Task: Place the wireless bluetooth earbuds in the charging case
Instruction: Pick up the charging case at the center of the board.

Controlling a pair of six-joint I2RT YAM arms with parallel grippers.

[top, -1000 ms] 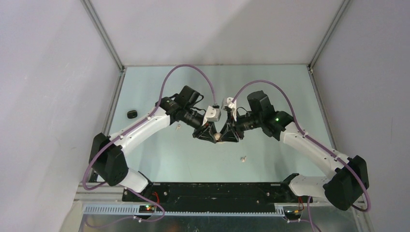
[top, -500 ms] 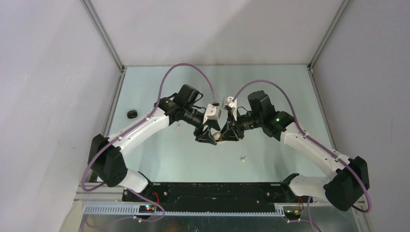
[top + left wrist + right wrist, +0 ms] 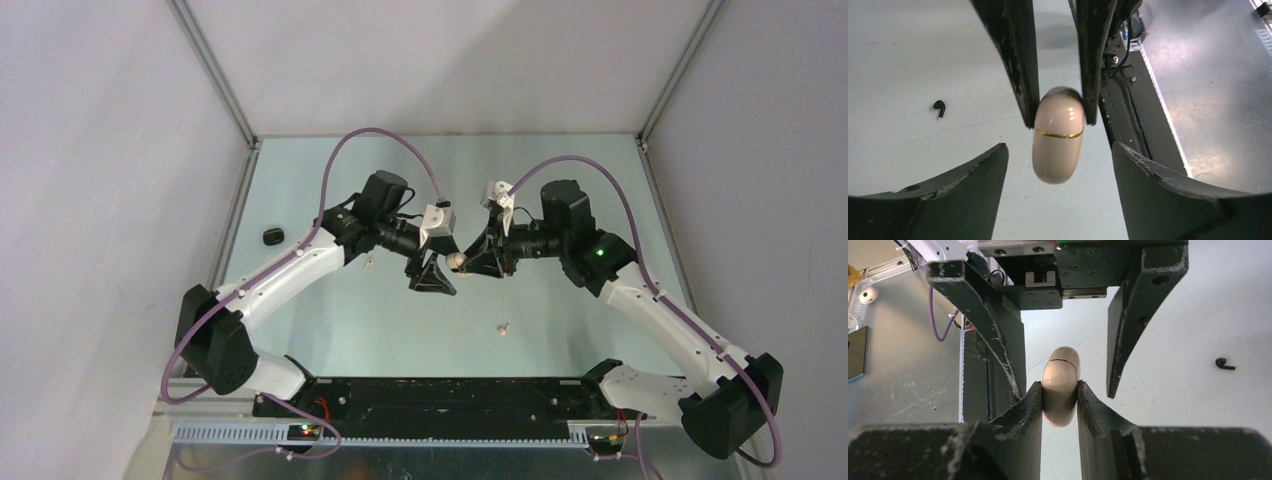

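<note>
Charging case (image 3: 1060, 385) in pinch of right gripper (image 3: 1059, 391); left gripper (image 3: 1058, 150) wide, clear.

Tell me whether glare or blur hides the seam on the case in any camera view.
Left wrist: small glints on the case, gold seam sharp; the near fingers look slightly soft. Right wrist: even light, seam faint but visible, no harsh glare. Top: the case is too small to show a seam.

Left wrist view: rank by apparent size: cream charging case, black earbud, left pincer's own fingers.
1. Left pincer's black fingers, but nearest the camera, so inflated.
2. Cream glossy oval charging case with gold band.
3. Small black stemmed earbud, farthest away.
</note>
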